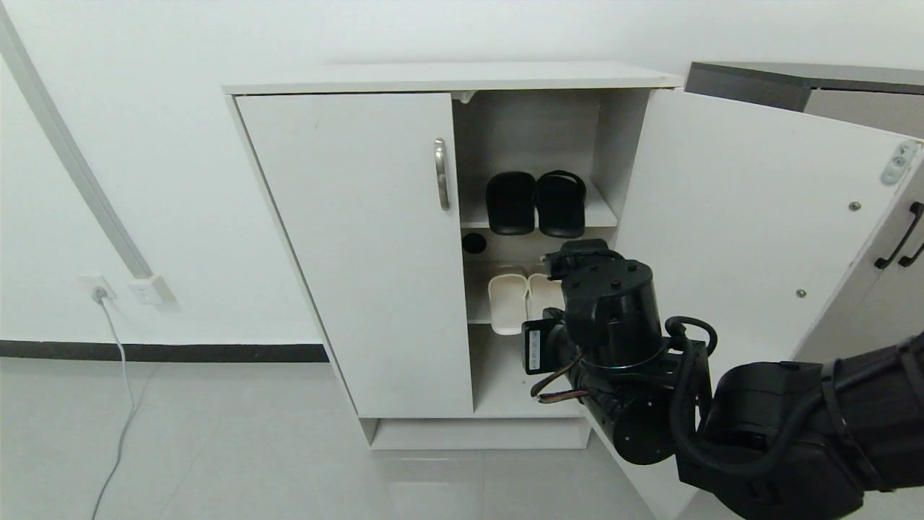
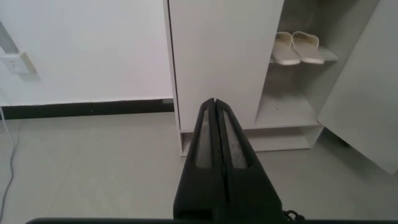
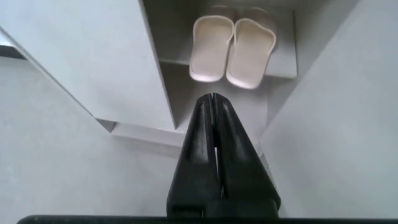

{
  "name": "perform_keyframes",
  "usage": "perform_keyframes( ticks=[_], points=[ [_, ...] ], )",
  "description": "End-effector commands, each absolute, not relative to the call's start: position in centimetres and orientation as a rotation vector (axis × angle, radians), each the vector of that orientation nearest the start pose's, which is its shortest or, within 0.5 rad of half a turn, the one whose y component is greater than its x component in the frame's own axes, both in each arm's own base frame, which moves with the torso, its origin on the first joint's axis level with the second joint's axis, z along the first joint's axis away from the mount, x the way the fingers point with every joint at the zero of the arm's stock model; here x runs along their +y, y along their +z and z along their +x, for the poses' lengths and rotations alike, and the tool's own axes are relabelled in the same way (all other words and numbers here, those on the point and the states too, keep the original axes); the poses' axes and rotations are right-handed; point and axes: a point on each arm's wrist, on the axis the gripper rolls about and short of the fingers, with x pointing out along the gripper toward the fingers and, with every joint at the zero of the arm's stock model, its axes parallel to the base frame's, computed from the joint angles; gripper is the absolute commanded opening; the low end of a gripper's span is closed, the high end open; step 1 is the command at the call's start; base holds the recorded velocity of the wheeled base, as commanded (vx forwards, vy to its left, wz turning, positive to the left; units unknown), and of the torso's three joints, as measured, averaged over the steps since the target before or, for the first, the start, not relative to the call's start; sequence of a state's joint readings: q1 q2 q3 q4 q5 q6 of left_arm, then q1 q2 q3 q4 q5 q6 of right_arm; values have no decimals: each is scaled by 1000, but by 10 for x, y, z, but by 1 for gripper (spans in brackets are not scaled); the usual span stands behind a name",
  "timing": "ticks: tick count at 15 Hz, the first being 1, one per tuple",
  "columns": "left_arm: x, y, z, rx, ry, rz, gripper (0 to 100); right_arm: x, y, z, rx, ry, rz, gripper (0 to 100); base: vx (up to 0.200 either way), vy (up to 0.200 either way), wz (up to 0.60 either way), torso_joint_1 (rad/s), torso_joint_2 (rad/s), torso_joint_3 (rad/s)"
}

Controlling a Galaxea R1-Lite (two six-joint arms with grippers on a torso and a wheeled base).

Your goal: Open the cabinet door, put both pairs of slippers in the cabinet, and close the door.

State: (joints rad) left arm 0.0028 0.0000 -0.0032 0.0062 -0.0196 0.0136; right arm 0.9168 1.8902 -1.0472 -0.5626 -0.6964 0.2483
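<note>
The white cabinet has its right door swung open and its left door shut. A black pair of slippers sits on the upper shelf. A cream pair of slippers lies on the middle shelf, also seen as cream slippers and cream slippers. My right arm hangs in front of the open compartment; its right gripper is shut and empty, a short way out from the cream pair. My left gripper is shut and empty, low over the floor, facing the cabinet.
A grey cabinet with black handles stands behind the open door at the right. A wall socket with a white cable running to the floor is at the left. Grey tiled floor lies open before the cabinet.
</note>
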Motion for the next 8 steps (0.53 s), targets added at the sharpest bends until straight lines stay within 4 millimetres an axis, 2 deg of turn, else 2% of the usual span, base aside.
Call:
perform_keyframes(
  ticks=[1, 2, 8],
  points=[
    [-1, 76, -23, 3, -17, 14, 0, 277, 169, 238, 214, 178, 38, 0, -200, 0, 0, 7, 2, 2],
    [-1, 76, -23, 3, -17, 14, 0, 275, 166, 239, 211, 178, 23, 0, -200, 0, 0, 2, -2, 2],
    [-1, 76, -23, 1, -17, 14, 0, 274, 159, 239, 226, 190, 3, 0, 0, 0, 0, 0, 0, 0]
  ],
)
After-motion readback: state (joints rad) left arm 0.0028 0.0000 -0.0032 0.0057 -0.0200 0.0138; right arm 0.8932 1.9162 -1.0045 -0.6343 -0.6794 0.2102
